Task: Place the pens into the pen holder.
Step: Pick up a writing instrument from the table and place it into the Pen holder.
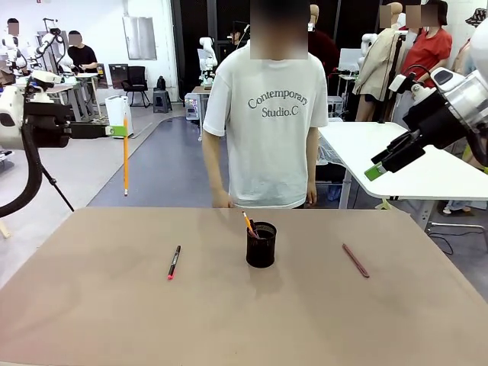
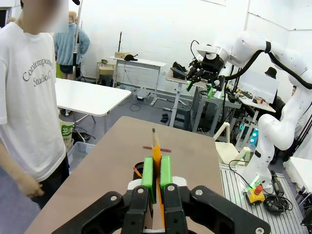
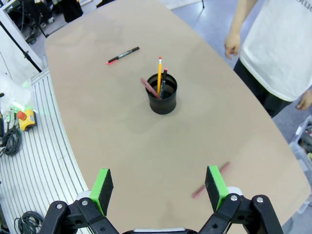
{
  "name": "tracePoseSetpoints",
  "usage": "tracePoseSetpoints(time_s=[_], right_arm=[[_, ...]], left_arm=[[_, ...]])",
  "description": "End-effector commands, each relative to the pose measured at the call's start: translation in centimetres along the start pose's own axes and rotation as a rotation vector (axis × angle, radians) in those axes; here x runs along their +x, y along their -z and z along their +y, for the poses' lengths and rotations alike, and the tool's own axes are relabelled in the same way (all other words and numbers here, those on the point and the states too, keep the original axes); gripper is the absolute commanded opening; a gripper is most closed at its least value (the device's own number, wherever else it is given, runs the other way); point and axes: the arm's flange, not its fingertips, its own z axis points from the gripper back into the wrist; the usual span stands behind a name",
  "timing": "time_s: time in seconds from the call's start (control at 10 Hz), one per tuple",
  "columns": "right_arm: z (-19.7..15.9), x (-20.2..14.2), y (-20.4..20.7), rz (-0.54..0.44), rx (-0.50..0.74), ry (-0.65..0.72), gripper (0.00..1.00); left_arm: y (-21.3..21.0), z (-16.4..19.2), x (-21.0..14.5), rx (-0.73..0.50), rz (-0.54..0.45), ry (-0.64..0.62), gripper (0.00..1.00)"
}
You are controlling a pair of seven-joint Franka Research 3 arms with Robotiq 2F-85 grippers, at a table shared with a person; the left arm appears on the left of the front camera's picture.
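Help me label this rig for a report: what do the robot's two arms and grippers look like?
The left arm and right arm are white with rounded joints; a thick black cable loops beside the left one. The left gripper and right gripper are black, with visible bolts, and their jaws carry bright green pads.

The left gripper [image 2: 156, 163] is closed on a yellow pencil [image 2: 156, 152], with the green pads [image 2: 147, 178] pressing its two sides. The pencil sticks out past the fingertips and points away. Behind it, a maroon pen [image 2: 166, 149] lies crosswise on the brown table [image 2: 112, 165]. A black mesh cup [image 2: 138, 169] sits just left of the fingers, partly hidden.
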Motion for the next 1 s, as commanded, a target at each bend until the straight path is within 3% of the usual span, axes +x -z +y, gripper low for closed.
tracePoseSetpoints(time_s=[0.0, 0.9], right_arm=[[0.03, 0.14, -0.07, -0.02, 0.012, 0.009, 1.0], [0.03, 0.14, -0.07, -0.02, 0.012, 0.009, 1.0]], left_arm=[[0.03, 0.0, 0.27, 0.0, 0.008, -0.01, 0.0], [0.03, 0.0, 0.27, 0.0, 0.008, -0.01, 0.0]])
